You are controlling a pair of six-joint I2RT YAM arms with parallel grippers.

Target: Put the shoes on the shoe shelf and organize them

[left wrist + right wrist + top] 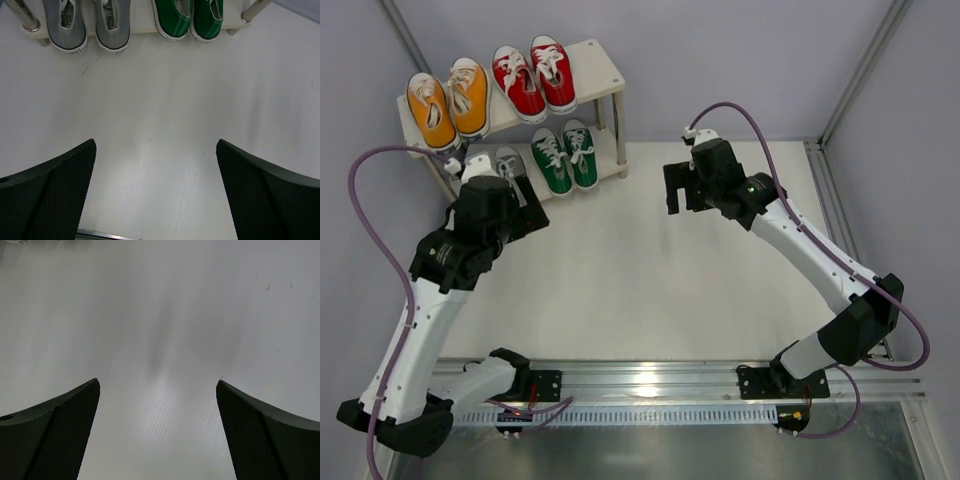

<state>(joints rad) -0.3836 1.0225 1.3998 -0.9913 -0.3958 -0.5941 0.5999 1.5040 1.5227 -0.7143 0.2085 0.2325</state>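
Note:
The shoe shelf (608, 78) stands at the back left. Its top tier holds the orange pair (448, 102) and the red pair (534, 76). Its lower tier holds the grey pair (498, 164), partly hidden by my left arm, and the green pair (566, 156). The left wrist view shows the heels of the grey pair (89, 27) and the green pair (189, 20) on the lower board. My left gripper (525, 215) is open and empty just in front of the shelf, seen also in its wrist view (156, 150). My right gripper (676, 188) is open and empty over bare table, as its wrist view (158, 387) shows.
The white table (650, 270) runs from the shelf to a metal rail (650, 375) at the near edge. Grey walls close the back and sides. A metal shelf post (250, 11) shows at the right of the green pair.

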